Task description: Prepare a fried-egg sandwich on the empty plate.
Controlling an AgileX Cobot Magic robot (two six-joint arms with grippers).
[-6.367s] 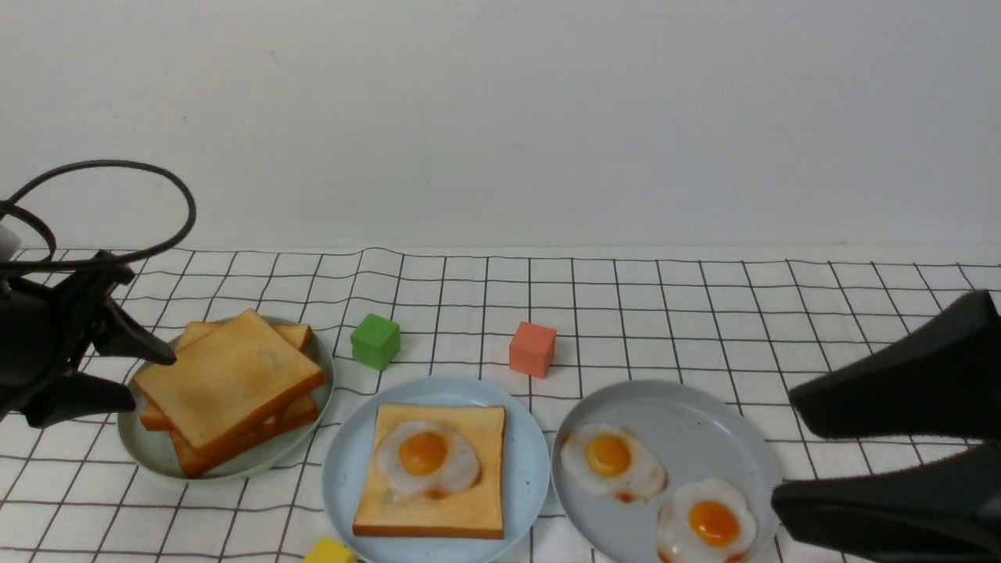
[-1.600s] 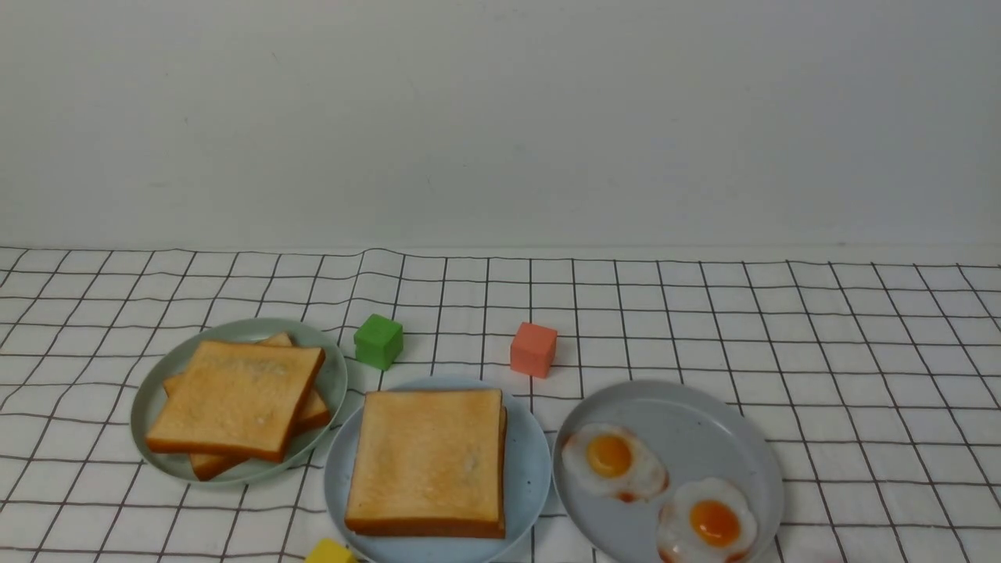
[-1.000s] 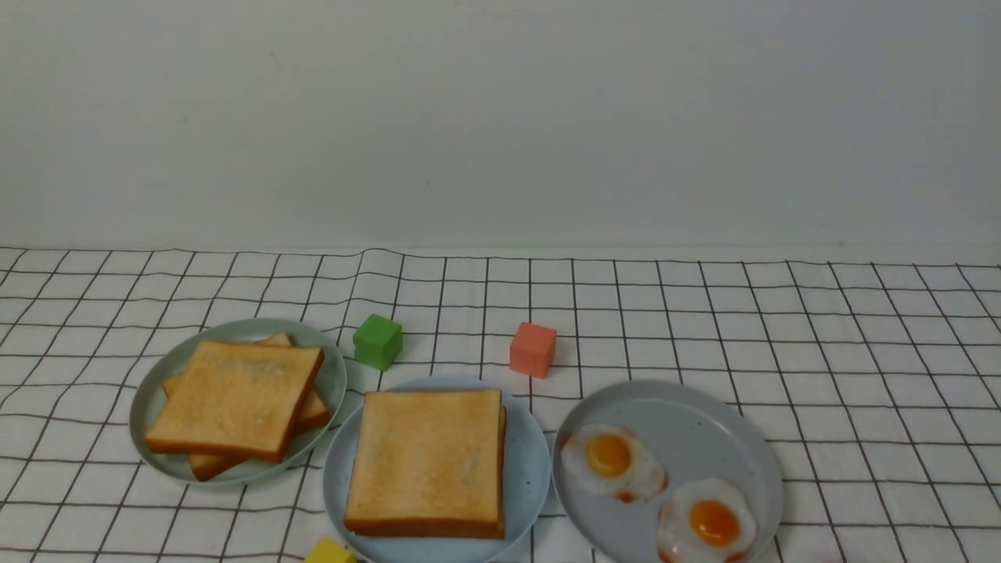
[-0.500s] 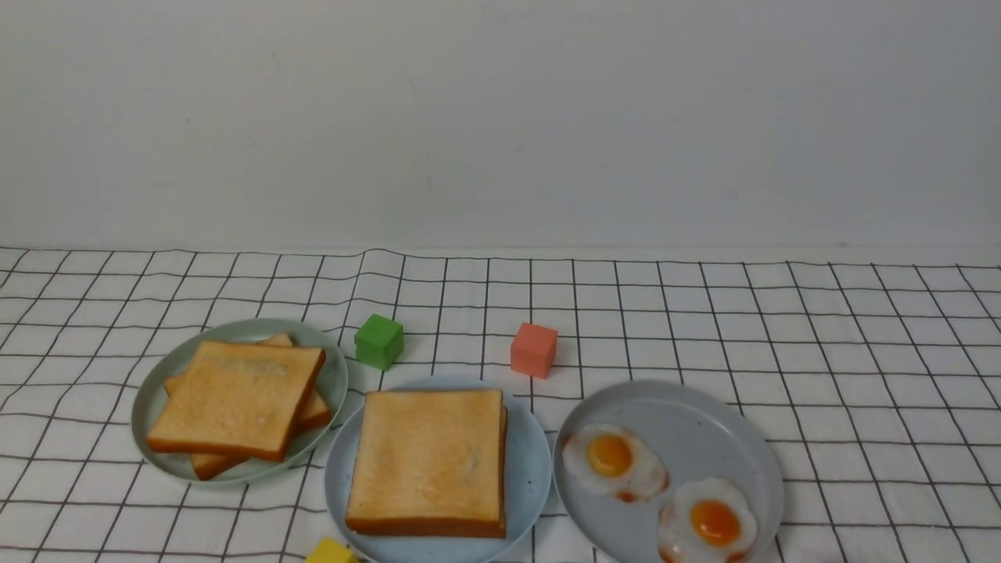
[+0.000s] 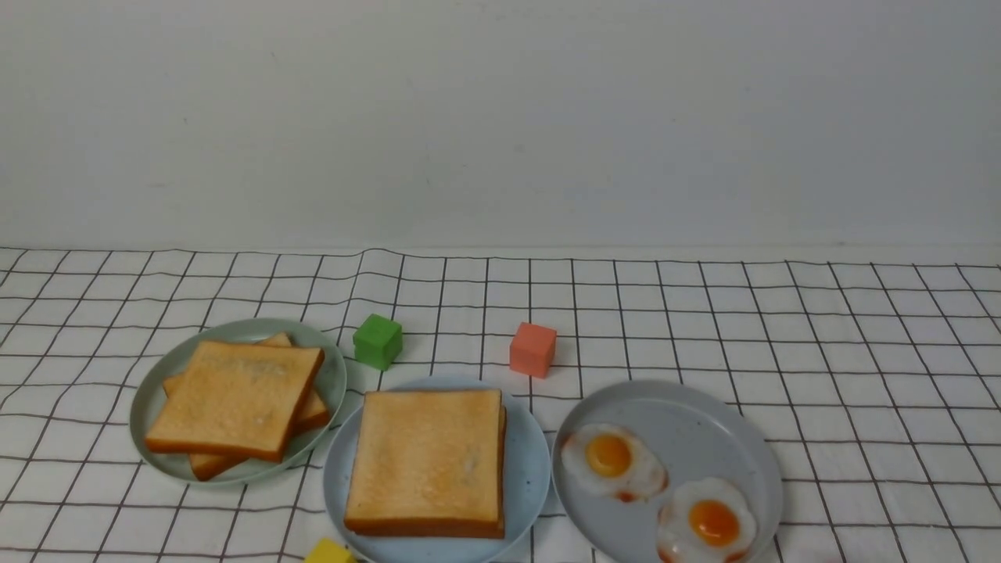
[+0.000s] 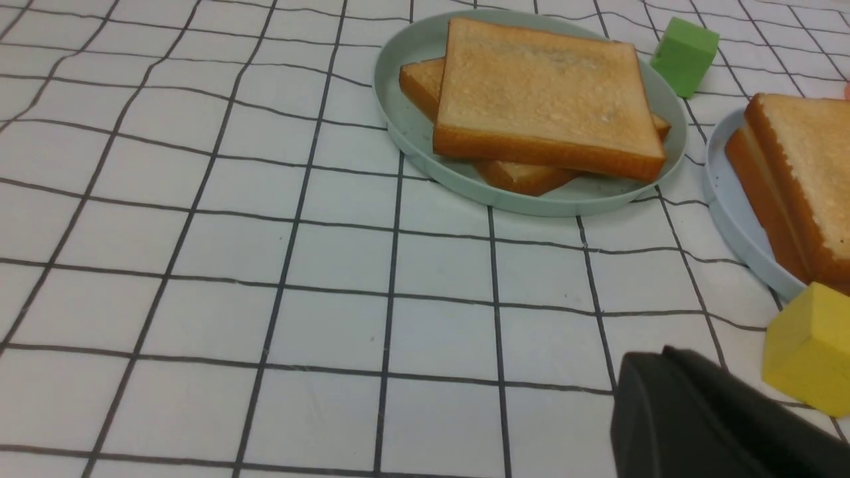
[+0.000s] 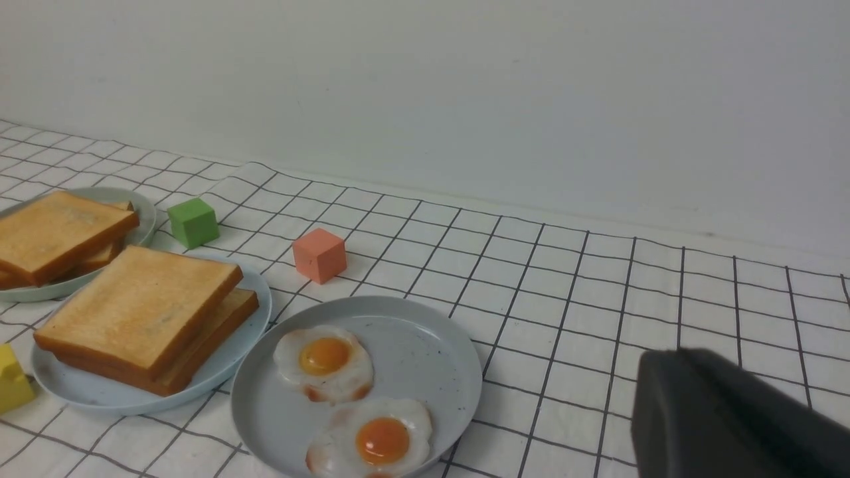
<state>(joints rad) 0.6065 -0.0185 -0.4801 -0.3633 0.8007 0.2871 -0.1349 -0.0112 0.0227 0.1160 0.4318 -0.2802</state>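
The fried-egg sandwich (image 5: 426, 461) lies on the light blue plate (image 5: 528, 469) at the front middle. Its top toast slice covers the egg, which is hidden between the two slices. The right wrist view shows the sandwich (image 7: 143, 315) as two stacked slices on that plate (image 7: 251, 317). My left gripper (image 6: 654, 362) is shut and holds nothing; it hangs over bare cloth, short of the sandwich (image 6: 803, 172). My right gripper (image 7: 671, 362) is also shut and holds nothing, off to the right of the egg plate. Neither gripper shows in the front view.
A pale green plate (image 5: 332, 375) at the left holds a pile of toast (image 5: 235, 399). To the right, a grey plate (image 5: 704, 414) carries two fried eggs (image 5: 611, 461). A green cube (image 5: 377, 341), a red cube (image 5: 532, 349) and a yellow cube (image 5: 328, 552) stand on the checked cloth.
A toast slice from the pile now covers the egg on the blue plate, and both arms have left the front view. Over the last second nothing has moved.
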